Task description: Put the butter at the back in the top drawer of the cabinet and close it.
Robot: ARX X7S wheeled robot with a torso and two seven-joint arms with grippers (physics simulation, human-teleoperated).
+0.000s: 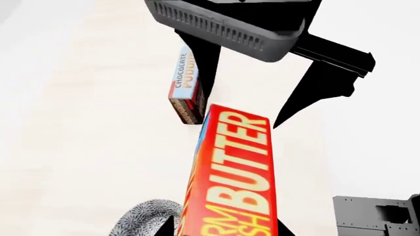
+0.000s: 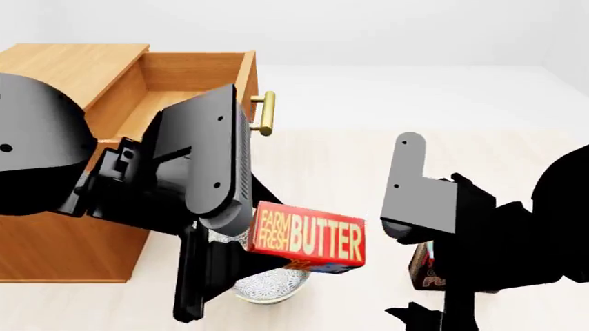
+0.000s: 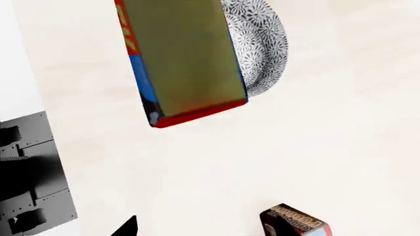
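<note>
My left gripper (image 1: 226,229) is shut on the butter (image 1: 236,167), a red box with yellow and white lettering. It holds the box lengthwise above the floor, clear of everything. In the head view the butter (image 2: 308,238) hangs in front of the cabinet (image 2: 65,248), lower than the top drawer (image 2: 189,72). That drawer stands pulled open, with its wood interior and brass handle (image 2: 267,114) showing. From the right wrist view I see the butter's underside (image 3: 187,54). My right gripper (image 3: 201,231) is open with nothing in it, near the pudding box.
A patterned bowl (image 2: 267,284) stands on the floor just under the held butter. A dark-brown chocolate pudding box (image 1: 187,88) lies by my right arm (image 2: 432,200), partly hidden behind it in the head view. The floor is pale wood.
</note>
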